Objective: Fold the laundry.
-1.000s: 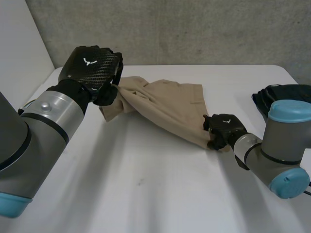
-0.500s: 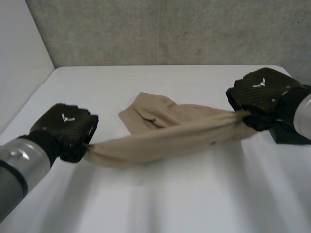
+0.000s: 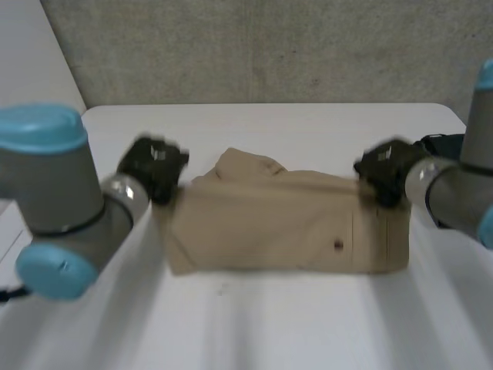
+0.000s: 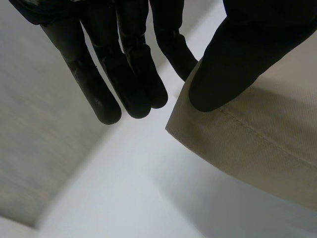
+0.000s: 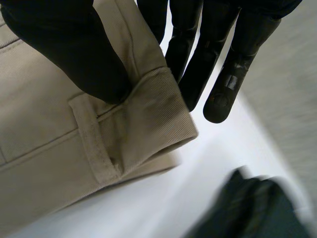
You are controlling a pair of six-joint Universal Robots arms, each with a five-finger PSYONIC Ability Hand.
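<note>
Tan shorts (image 3: 277,223) hang spread wide between my two hands above the white table (image 3: 269,324). My left hand (image 3: 154,166) grips the upper left corner. In the left wrist view its thumb (image 4: 237,54) pinches the hemmed corner of the shorts (image 4: 257,144) against a finger, while the other fingers (image 4: 129,74) stay straight beside it. My right hand (image 3: 385,173) has the upper right corner. In the right wrist view its thumb (image 5: 74,54) presses the shorts' waistband (image 5: 148,119) by a belt loop against the fingers (image 5: 223,64) behind it.
A dark pile of clothes (image 3: 447,146) lies on the table at the far right, just behind my right arm, and shows below the waistband as dark cloth (image 5: 247,208). A grey wall (image 3: 269,46) stands behind the table's back edge.
Both hands have swung to the same height in mid-table. The shorts, stretched into a narrow band half a second ago, now hang open as a wide flat panel.
</note>
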